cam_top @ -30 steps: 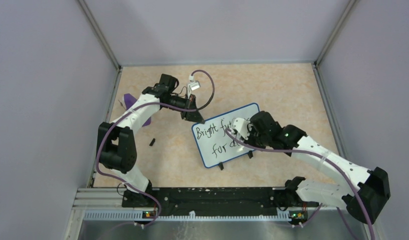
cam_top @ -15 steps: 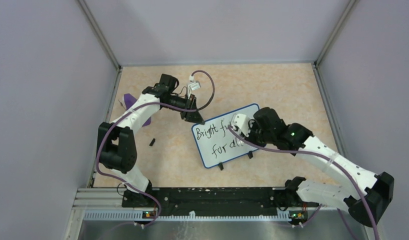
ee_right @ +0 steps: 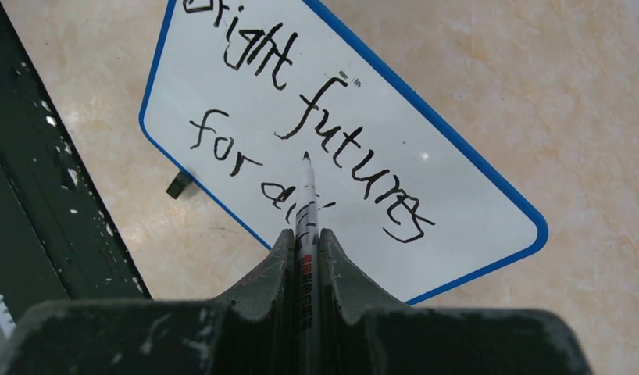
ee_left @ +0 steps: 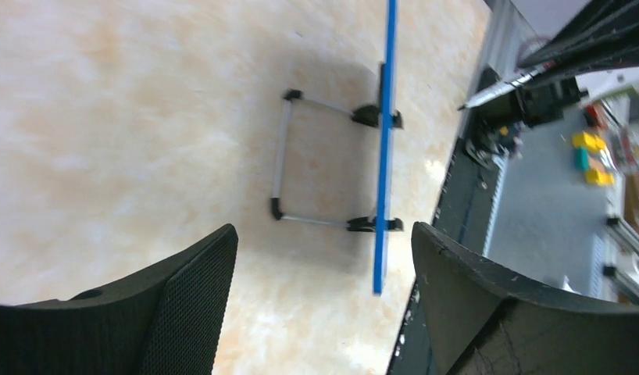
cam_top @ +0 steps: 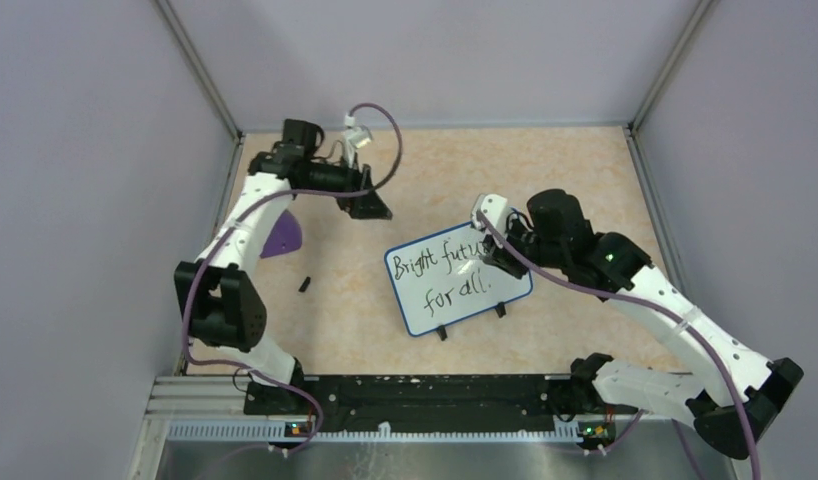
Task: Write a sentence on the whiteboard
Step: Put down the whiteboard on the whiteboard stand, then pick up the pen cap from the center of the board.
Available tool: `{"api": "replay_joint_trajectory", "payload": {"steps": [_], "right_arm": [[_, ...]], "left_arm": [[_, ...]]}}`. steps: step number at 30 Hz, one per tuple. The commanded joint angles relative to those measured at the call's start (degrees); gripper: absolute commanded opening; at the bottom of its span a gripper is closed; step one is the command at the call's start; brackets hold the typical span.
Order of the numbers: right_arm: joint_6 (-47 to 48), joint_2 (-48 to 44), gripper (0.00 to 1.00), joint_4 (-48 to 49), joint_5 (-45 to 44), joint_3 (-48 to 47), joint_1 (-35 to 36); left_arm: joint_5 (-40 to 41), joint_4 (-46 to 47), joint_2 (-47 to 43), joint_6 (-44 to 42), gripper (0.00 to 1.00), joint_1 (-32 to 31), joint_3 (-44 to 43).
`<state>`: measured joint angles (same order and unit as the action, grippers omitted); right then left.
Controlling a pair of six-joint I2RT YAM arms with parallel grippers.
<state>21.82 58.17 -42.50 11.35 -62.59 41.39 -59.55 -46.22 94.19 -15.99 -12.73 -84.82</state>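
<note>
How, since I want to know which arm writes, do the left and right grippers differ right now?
The left gripper is open and empty; the right gripper is shut on a marker. The left gripper sits beyond the back of the whiteboard, seeing it edge-on; the right gripper hangs over its written face, marker tip toward the sentence. Both have black fingers and face the whiteboard.

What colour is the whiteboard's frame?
The frame is blue; clearest in the right wrist view.
</note>
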Motion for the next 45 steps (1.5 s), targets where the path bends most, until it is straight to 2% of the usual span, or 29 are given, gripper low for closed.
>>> {"api": "replay_joint_trajectory", "payload": {"steps": [1,5,10,15,19,23,28,36,45], "right_arm": [[-4.5,0.7,0.0,1.6,6.0,-5.3,-2.8],[-5.9,1.7,0.0,1.6,7.5,-7.4,-3.5],[-8.0,4.7,0.0,1.8,9.9,-9.8,-4.1],[-11.2,8.5,0.0,2.4,15.8,-12.6,-7.0],[-13.9,10.3,0.0,3.8,21.2,-13.7,-9.9],[-14.5,10.8,0.0,4.5,22.3,-13.4,-11.3],[-14.7,11.0,0.0,4.8,22.6,-13.2,-12.4],[-14.9,11.1,0.0,4.7,22.5,-12.9,-13.2],[-14.7,11.4,0.0,4.5,22.0,-12.7,-13.4]], "left_arm": [[0.9,-5.7,-8.1,-2.1,0.86,10.6,-4.2],[8.0,-11.7,-14.0,-8.0,0.88,19.2,-0.4],[13.8,-19.1,-15.5,-18.2,0.87,29.2,6.6],[24.6,-18.9,-15.3,-26.1,0.83,33.0,15.7],[31.7,-11.0,-17.4,-29.0,0.79,33.1,25.2],[33.8,-6.0,-15.9,-30.9,0.74,33.0,30.9],[33.5,-1.7,-12.6,-30.9,0.7,32.4,32.8],[36.3,5.6,-8.6,-28.1,0.64,27.2,35.6],[43.0,12.0,-7.5,-26.3,0.49,20.5,40.5]]}}
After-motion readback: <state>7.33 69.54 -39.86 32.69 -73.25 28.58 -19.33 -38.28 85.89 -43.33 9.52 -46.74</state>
